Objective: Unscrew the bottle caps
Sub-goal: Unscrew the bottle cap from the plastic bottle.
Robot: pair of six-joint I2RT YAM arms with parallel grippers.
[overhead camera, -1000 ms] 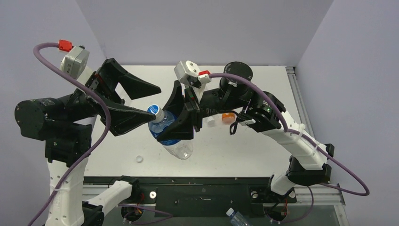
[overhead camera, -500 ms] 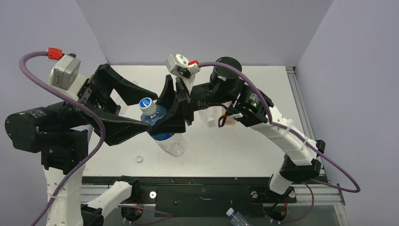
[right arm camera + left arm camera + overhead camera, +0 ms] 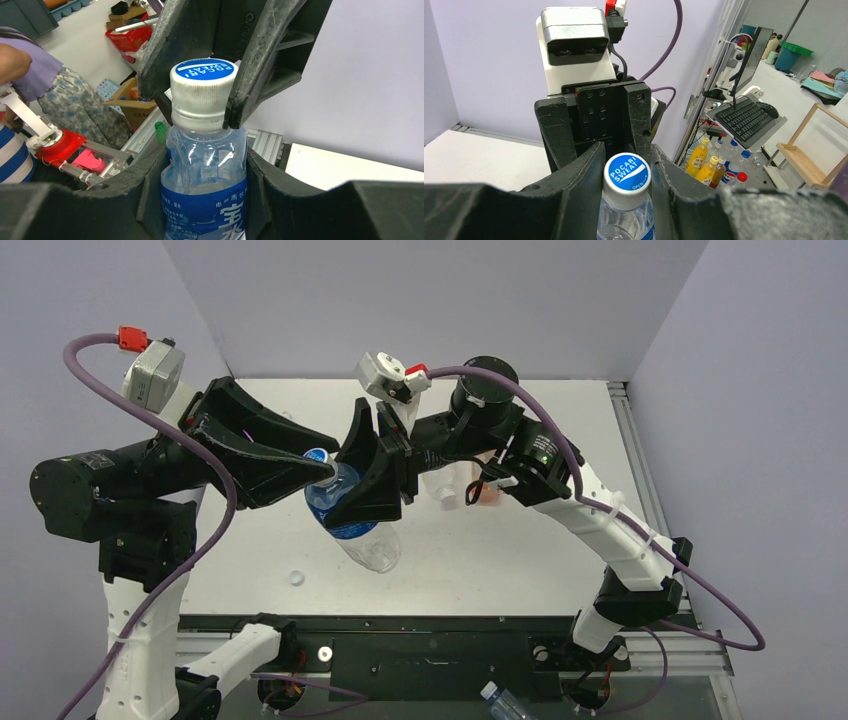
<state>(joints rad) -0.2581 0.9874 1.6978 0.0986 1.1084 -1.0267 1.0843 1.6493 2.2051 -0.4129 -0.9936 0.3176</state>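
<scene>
Where the white table (image 3: 480,560) nears the arm bases, a loose white cap (image 3: 295,578) lies nearer than the bottle (image 3: 365,540) and to its left. The right gripper (image 3: 372,502) clasps that bottle's body. The left gripper (image 3: 322,462), spread wide a moment before, now pinches its blue-topped cap (image 3: 627,175). Lilac walls (image 3: 420,300) stand beyond.

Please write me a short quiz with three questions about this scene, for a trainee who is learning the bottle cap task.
1. Which gripper holds the bottle by its body?
2. The left gripper is: A open; B shut on the cap; C shut on nothing.
3. True or false: the cap is already off the bottle.

Key
1. The right gripper.
2. B.
3. False; the cap sits on the neck.
</scene>
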